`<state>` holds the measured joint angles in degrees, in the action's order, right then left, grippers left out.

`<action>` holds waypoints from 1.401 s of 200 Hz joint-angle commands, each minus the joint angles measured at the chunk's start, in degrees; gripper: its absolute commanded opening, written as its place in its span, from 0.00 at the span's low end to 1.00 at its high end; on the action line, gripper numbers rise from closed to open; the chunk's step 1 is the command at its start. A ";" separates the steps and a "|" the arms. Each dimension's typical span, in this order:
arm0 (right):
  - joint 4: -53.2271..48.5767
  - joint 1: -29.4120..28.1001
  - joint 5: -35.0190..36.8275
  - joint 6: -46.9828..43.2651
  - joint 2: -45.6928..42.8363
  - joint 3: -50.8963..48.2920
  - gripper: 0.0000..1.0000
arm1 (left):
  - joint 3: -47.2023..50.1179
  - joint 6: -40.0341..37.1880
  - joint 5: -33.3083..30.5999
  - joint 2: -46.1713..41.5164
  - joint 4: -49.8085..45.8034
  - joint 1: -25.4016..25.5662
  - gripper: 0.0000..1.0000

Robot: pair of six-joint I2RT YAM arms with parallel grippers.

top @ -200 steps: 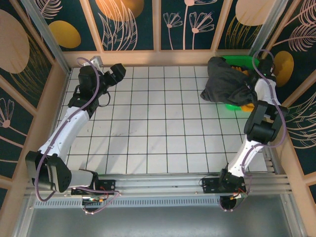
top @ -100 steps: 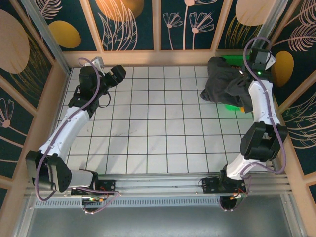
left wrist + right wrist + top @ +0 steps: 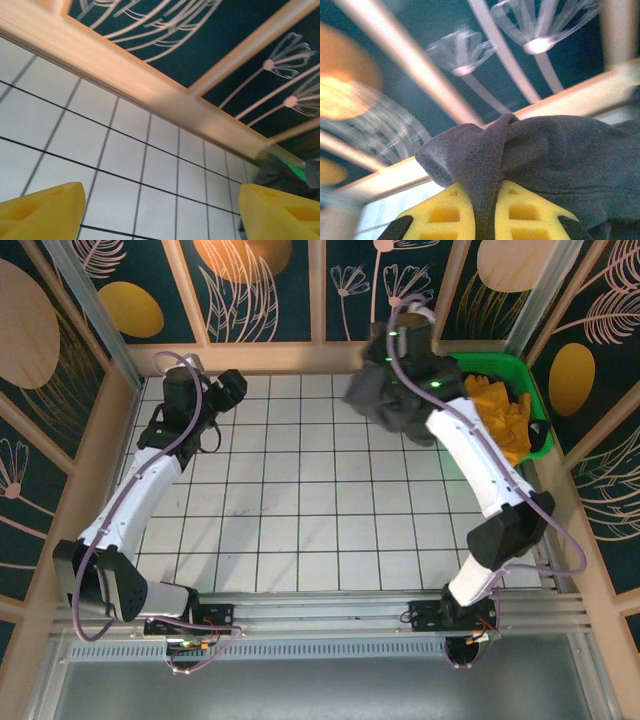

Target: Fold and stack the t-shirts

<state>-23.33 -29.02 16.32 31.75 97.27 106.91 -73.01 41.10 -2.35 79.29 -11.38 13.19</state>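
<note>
A dark charcoal-grey t-shirt (image 3: pixel 385 400) hangs bunched in the air over the back of the tiled floor, left of the green bin. My right gripper (image 3: pixel 400 350) is shut on a fold of it; in the right wrist view the cloth (image 3: pixel 530 150) is pinched between the two yellow fingers (image 3: pixel 445 215). My left gripper (image 3: pixel 235 388) hovers over the back left tiles. Its yellow fingertips (image 3: pixel 42 212) stand wide apart with only bare tile between them. The grey shirt (image 3: pixel 275 175) shows at the right edge of the left wrist view.
A green plastic bin (image 3: pixel 520 380) at the back right corner holds orange cloth (image 3: pixel 500 415). Wooden walls with dark floral panels close in the white tiled floor (image 3: pixel 300 500) on three sides. A metal rail (image 3: pixel 330 605) runs along the near edge.
My right arm has swung left and lifted the grey shirt off the bin, carrying it to the back middle. The orange cloth in the bin is now uncovered. The left gripper barely shifted.
</note>
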 commanded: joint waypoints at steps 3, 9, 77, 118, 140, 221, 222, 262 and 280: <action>0.68 -6.45 -5.79 4.09 10.11 6.22 0.00 | -4.15 0.56 -11.50 -1.16 -9.63 0.34 0.82; -0.78 -7.52 -9.41 4.11 13.34 9.15 0.00 | -4.65 0.56 -12.83 -1.25 -10.83 0.34 0.82; -15.24 -7.68 -24.14 -2.42 30.08 27.97 0.64 | -1.97 2.94 -11.84 -2.60 -14.67 0.34 0.84; -2.58 3.86 -23.69 6.86 15.97 -3.02 0.55 | -0.29 8.34 -6.32 0.27 -14.73 0.26 0.82; 0.12 8.06 -23.14 8.50 15.08 -9.40 0.53 | -0.20 12.51 0.88 5.45 -11.79 0.16 0.80; -6.31 12.12 -23.01 8.81 28.01 -0.16 0.56 | -3.76 17.79 6.69 23.37 -12.68 -7.96 0.79; -6.47 12.13 -22.96 8.79 28.08 -0.01 0.56 | -3.83 17.70 6.63 23.46 -12.96 -7.98 0.79; -7.27 13.18 -23.67 8.18 27.27 -3.96 0.61 | 4.39 18.25 7.49 21.81 -11.15 -8.03 0.79; -7.48 13.55 -24.35 7.59 27.33 -5.21 0.61 | 5.51 17.35 9.09 22.98 -8.59 -8.01 0.75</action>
<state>-28.91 -16.47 -7.20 39.92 125.84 103.90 -69.60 58.74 4.03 102.37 -22.70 4.93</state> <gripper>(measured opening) 0.605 0.769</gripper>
